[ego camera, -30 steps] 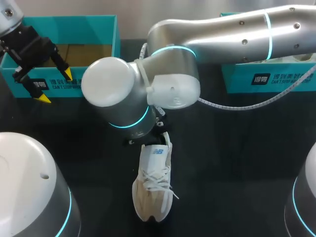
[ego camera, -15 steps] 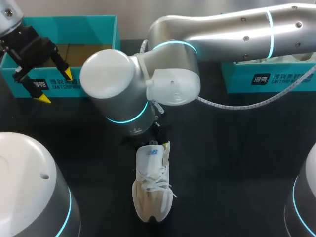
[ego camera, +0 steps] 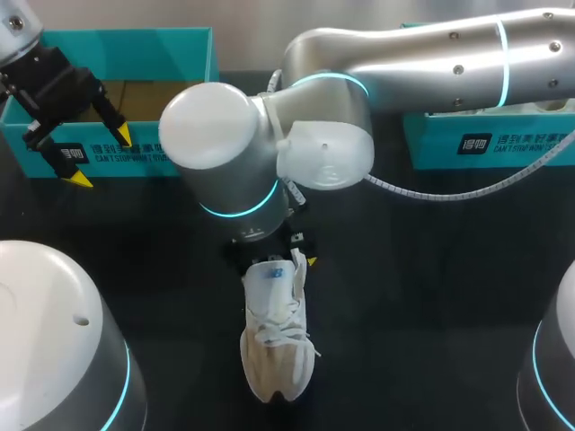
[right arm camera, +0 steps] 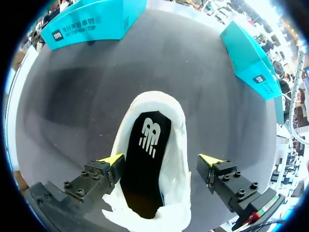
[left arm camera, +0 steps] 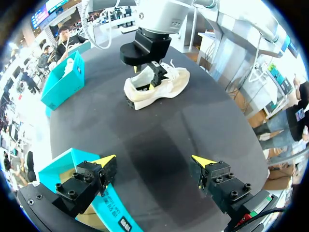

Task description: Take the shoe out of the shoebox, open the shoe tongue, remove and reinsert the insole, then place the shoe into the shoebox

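Lying on the table (ego camera: 422, 296), the white shoe (ego camera: 277, 346) has its toe nearest. Over its heel end hangs the right pincer (right arm camera: 162, 159), wide open, one finger each side. Farther back, the left pincer (ego camera: 101, 157), wide open, hangs by the blue-green shoebox (ego camera: 135, 54).

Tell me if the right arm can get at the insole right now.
Probably yes. The right gripper hangs open over the shoe at its heel opening, a finger to either side, and the dark insole lies exposed below with nothing covering it.
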`<action>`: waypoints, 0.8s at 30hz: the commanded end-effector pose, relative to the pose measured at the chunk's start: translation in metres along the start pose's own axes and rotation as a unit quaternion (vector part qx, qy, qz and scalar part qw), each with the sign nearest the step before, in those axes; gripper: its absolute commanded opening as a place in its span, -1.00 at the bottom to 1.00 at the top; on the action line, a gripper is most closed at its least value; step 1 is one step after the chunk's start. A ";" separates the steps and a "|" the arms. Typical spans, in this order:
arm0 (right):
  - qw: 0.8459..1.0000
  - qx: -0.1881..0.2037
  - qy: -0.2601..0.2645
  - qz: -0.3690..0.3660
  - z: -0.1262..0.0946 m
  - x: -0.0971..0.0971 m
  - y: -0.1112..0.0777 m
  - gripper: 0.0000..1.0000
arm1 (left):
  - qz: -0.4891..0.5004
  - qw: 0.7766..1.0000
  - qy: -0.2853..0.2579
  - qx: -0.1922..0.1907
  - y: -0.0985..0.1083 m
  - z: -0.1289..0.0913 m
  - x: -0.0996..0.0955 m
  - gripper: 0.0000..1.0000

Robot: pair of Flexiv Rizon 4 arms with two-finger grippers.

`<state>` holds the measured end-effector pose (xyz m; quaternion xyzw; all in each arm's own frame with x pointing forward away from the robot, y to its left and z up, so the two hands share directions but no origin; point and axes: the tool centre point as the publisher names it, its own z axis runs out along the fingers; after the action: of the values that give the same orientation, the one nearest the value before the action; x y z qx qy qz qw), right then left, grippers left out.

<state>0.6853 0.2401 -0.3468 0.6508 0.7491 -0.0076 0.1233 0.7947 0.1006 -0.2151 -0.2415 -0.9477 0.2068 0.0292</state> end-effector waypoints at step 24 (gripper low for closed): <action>0.996 -0.066 -0.014 0.066 -0.048 0.008 0.023 -0.02 | 0.000 1.000 0.000 -0.001 0.000 0.000 0.001 1.00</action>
<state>0.6984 0.2522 -0.2922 0.6283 0.7576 0.0326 0.1739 0.7947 0.1006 -0.2151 -0.2416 -0.9477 0.2068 0.0293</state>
